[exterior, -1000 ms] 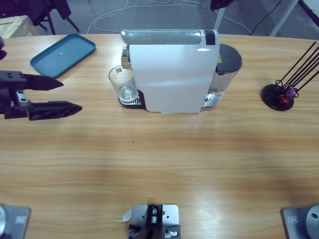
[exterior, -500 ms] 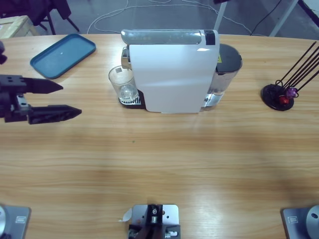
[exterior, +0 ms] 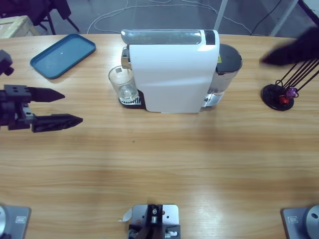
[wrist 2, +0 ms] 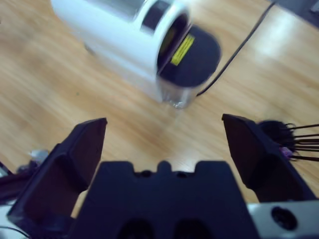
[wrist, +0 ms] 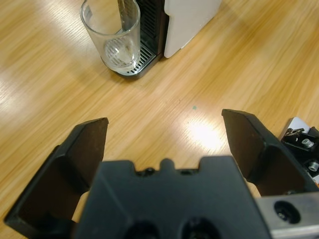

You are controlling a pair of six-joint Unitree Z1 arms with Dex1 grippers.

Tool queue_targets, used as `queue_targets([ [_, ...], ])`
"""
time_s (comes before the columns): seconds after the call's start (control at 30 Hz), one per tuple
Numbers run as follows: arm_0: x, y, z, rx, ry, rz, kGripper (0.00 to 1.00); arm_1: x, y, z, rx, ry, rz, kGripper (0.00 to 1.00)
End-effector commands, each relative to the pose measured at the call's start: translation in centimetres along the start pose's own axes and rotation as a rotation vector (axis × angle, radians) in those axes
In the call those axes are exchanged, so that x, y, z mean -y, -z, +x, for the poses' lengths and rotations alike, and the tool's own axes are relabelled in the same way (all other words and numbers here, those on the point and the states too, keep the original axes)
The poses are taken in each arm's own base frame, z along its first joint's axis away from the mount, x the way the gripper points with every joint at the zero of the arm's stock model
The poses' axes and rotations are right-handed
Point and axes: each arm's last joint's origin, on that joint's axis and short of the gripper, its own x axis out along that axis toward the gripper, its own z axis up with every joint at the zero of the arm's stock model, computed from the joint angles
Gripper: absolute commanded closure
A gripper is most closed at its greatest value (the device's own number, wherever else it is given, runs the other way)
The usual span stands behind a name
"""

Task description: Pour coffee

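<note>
left end effector [exterior: 72,107]: jaws wide apart, nothing between them, hovers over bare wood at the surface's left side, aimed toward the glass; seen also in left wrist view [wrist: 164,144]
right end effector [wrist 2: 164,144]: jaws spread apart, holding nothing, up above the surface looking down at the machine's tank end; in the high view only a dark blur at the upper right edge
glass [exterior: 122,83]: clear, upright, on the drip grille at the coffee machine's left end, under the spout; looks empty; well apart from the left end effector
coffee machine [exterior: 172,72]: white body, silver top, dark water tank at its right end, stands mid-surface toward the back
blue tray [exterior: 63,55]: back left, nothing on it
black stand [exterior: 277,96]: far right, thin black rods leaning out of it
surface [exterior: 164,164]: wooden, front half bare
</note>
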Motion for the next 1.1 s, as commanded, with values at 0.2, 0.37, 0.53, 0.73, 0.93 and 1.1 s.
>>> queue_targets([
  [0.2,0.4,1.1,-0.3,-0.003,0.015,-0.001,0.0,0.1,12.4,1.5,0.123,-0.116,-0.065,0.0],
  [0.37,0.4,0.1,-0.6,0.028,0.012,-0.013,0.0,0.4,12.8,2.1,0.098,-0.079,-0.043,0.0],
  [0.53,0.3,-0.2,-0.3,0.023,0.013,-0.039,0.0,0.5,12.8,2.8,0.073,-0.067,-0.027,0.0],
  [0.73,0.3,-0.2,-0.3,0.046,0.012,-0.024,0.0,0.5,13.1,2.7,0.082,-0.077,-0.013,0.0],
  [0.93,0.1,0.2,0.2,0.03,0.009,-0.031,0.0,0.6,13.1,2.9,0.076,-0.062,-0.005,0.0],
  [1.1,0.0,0.3,0.7,0.009,0.008,-0.038,0.0,0.6,13.1,3.1,0.071,-0.06,-0.005,0.0],
])
